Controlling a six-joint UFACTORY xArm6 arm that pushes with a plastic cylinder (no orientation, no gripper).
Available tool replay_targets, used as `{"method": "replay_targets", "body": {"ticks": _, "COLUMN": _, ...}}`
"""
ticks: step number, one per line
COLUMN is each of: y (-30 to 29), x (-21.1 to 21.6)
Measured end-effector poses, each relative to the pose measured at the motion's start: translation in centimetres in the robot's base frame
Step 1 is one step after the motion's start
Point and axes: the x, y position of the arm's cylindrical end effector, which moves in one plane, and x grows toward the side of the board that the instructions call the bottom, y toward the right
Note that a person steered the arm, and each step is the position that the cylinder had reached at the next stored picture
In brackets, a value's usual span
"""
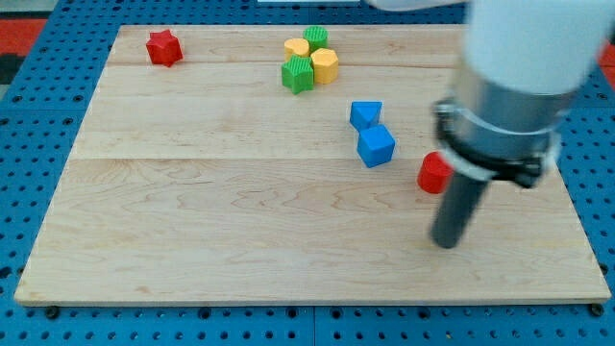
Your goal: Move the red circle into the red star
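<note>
Wooden board on a blue pegboard. Red star: far corner at the view's top left, alone, well apart from all other blocks. Red circle: right side of the board, partly hidden behind the arm's grey collar, so its outline shows only in part. My tip: end of the dark rod, on the board at about 5 o'clock from the red circle, near it; whether rod and circle touch higher up cannot be told. The tool is a plain rod with nothing that opens or closes, and it holds nothing. Blue cube: at 10 o'clock from the red circle, near but apart. Blue triangle: touching the cube at its 11 o'clock. Cluster at top centre, packed together: yellow block, green block, yellow cylinder, green cylinder. The star lies at 10 o'clock from the circle, across the whole board.
</note>
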Motion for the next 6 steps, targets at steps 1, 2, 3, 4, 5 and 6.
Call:
{"method": "replay_targets", "body": {"ticks": 1, "y": 4.9, "x": -2.0}}
{"method": "replay_targets", "body": {"ticks": 2, "y": 4.6, "x": -5.4}}
{"method": "replay_targets", "body": {"ticks": 3, "y": 3.8, "x": -7.6}}
{"method": "replay_targets", "body": {"ticks": 4, "y": -3.5, "x": -5.4}}
{"method": "replay_targets", "body": {"ticks": 5, "y": -12.6, "x": -4.9}}
{"method": "replay_targets", "body": {"ticks": 6, "y": -9.0, "x": -1.3}}
